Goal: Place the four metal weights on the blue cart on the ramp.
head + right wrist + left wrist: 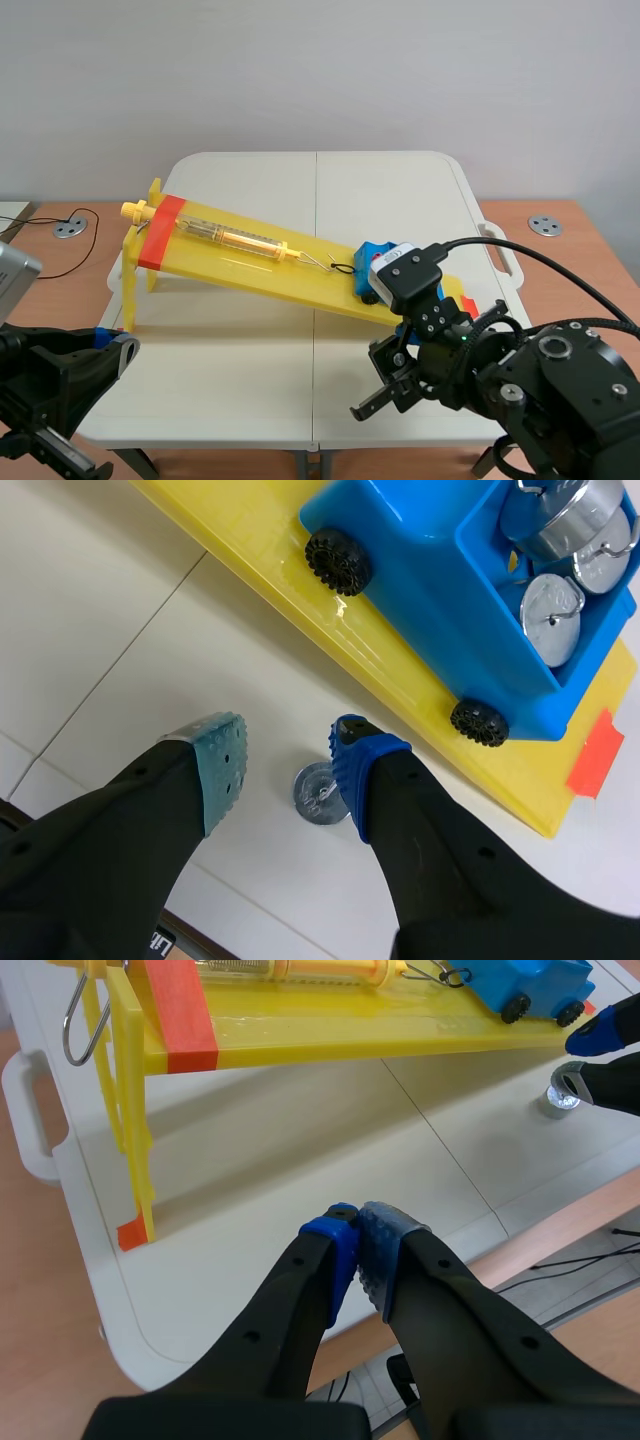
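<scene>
A blue cart (420, 570) stands on the yellow ramp (300, 590) near its low end, with three metal weights (553, 615) in its bed. Another metal weight (318, 793) lies on the white table beside the ramp. My right gripper (288, 765) hangs open over it, the weight lying between the fingers and close to the blue-padded one. The left wrist view shows the same weight (558, 1101) far off under the right gripper's fingertips (598, 1080). My left gripper (360, 1250) is shut on nothing, well above the table's near left corner.
The ramp (250, 258) slopes down from a raised left end on thin legs (135, 1150) to the right, with a yellow spring tube (235, 238) hooked to the cart (375, 262). White table handles (25, 1110) stick out at the sides.
</scene>
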You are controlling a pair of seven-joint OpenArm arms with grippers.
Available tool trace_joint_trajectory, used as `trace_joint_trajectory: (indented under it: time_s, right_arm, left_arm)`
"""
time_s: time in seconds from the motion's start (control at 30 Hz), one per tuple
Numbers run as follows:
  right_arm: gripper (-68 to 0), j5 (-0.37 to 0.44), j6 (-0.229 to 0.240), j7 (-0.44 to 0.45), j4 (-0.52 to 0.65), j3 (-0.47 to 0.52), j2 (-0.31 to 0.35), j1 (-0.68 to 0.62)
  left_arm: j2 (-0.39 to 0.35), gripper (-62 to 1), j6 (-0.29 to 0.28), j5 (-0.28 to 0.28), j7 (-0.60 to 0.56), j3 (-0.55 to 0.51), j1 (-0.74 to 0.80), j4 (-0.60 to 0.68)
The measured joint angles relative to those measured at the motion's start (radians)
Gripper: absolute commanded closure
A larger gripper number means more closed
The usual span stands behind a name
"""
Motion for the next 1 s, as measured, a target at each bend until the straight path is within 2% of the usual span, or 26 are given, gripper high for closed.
trace_joint_trajectory:
  time_s: [0.2, 0.37, 0.43, 1.0]
  right_arm:
    - [-21.8, 0.0, -0.007, 0.0, 0.008, 0.0, 0.0, -0.038]
    - [-21.8, 0.0, -0.104, 0.0, 0.008, 0.0, 0.0, -0.043]
    - [-21.8, 0.0, -0.124, 0.0, 0.008, 0.0, 0.0, -0.043]
    - [-21.8, 0.034, -0.142, 0.005, -0.051, 0.0, 0.0, -0.038]
  left_arm:
    - [0.0, -3.1, 0.0, 0.0, 0.0, 0.0, 0.0, 0.0]
    - [0.0, -3.1, 0.0, 0.0, 0.0, 0.0, 0.0, 0.0]
    - [0.0, -3.1, 0.0, 0.0, 0.0, 0.0, 0.0, 0.0]
    - [0.0, -3.1, 0.0, 0.0, 0.0, 0.0, 0.0, 0.0]
